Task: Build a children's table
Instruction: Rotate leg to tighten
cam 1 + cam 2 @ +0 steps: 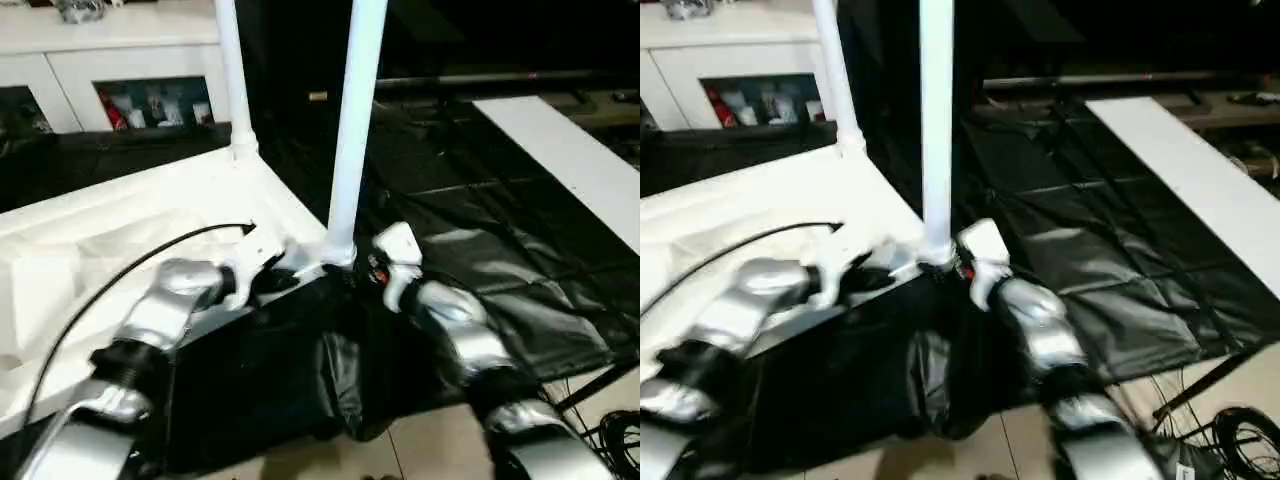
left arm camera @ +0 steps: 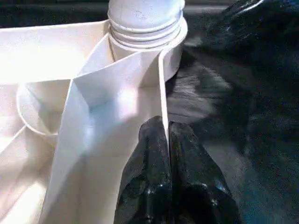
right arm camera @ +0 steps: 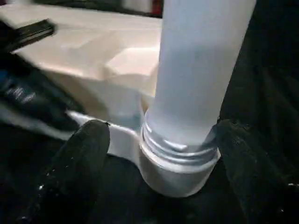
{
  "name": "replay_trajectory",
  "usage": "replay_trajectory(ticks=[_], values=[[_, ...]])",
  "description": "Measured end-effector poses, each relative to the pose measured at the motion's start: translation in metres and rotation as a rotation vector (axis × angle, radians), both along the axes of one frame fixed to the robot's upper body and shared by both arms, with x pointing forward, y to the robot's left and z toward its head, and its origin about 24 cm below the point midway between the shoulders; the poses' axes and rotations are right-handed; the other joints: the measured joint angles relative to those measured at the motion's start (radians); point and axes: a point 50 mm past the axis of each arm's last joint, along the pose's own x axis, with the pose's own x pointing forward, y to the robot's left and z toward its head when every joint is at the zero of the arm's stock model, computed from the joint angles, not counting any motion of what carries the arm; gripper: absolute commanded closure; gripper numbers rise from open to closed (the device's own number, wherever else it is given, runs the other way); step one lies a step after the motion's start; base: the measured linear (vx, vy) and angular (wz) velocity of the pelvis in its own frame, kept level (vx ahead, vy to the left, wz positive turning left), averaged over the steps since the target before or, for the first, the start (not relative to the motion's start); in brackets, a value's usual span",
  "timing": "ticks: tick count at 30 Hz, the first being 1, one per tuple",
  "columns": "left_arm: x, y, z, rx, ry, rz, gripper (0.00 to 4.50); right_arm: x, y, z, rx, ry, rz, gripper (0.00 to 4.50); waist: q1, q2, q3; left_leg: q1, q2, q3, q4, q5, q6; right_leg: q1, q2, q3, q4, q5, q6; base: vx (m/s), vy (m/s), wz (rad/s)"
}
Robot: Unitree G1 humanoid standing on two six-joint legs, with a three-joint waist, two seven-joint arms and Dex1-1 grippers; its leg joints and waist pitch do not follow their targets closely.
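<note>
The left claw [image 2: 167,140] is clenched tight on the rim of the upside-down children's table [image 1: 150,215]. The right claw [image 3: 163,154] is spread wide, with the near leg [image 3: 196,70] standing socketed between its fingers, untouched.

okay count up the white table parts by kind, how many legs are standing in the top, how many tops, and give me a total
Legs standing in corner sockets: 2, the near leg and the far leg
Table tops: 1, the table top, lying underside up
Total: 3
</note>
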Motion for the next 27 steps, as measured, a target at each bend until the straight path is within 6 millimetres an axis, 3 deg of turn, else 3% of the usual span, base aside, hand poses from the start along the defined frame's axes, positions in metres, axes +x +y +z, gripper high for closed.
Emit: replay_trajectory(ticks=[4, 9, 13, 27], values=[[-0.015, 0.006, 0.002, -0.012, 0.045, -0.124, 4.50, -0.009, -0.017, 0.004, -0.010, 0.040, 0.141, 0.72, 0.021, 0.000, 0.000, -0.002, 0.001, 0.004, -0.001, 0.001, 0.007, -0.004, 0.001, 0.000, 0.000, -0.003, -0.003, 0.026, -0.003, 0.00], [-0.024, 0.002, 0.001, -0.014, 0.093, -0.229, 4.50, -0.017, -0.016, 0.003, -0.045, 0.068, 0.276, 0.72, 0.049, 0.000, 0.000, -0.001, 0.002, 0.011, 0.003, -0.002, 0.004, -0.003, -0.002, 0.002, 0.003, -0.004, -0.004, 0.000, 0.000, 0.00], [-0.025, 0.000, 0.000, -0.011, 0.104, -0.244, 4.50, -0.019, -0.017, 0.002, -0.063, 0.078, 0.308, 0.72, 0.046, 0.000, 0.001, 0.000, 0.001, 0.012, 0.008, -0.002, 0.003, 0.000, -0.002, 0.007, 0.006, -0.003, -0.004, 0.000, 0.000, 0.00], [-0.028, 0.001, 0.000, -0.013, 0.117, -0.260, 4.50, -0.019, -0.021, 0.003, -0.076, 0.091, 0.331, 1.78, 0.046, 0.000, 0.001, -0.001, 0.001, 0.012, 0.008, -0.002, 0.003, 0.000, -0.002, 0.007, 0.006, -0.003, -0.003, 0.000, 0.000, 0.00]])
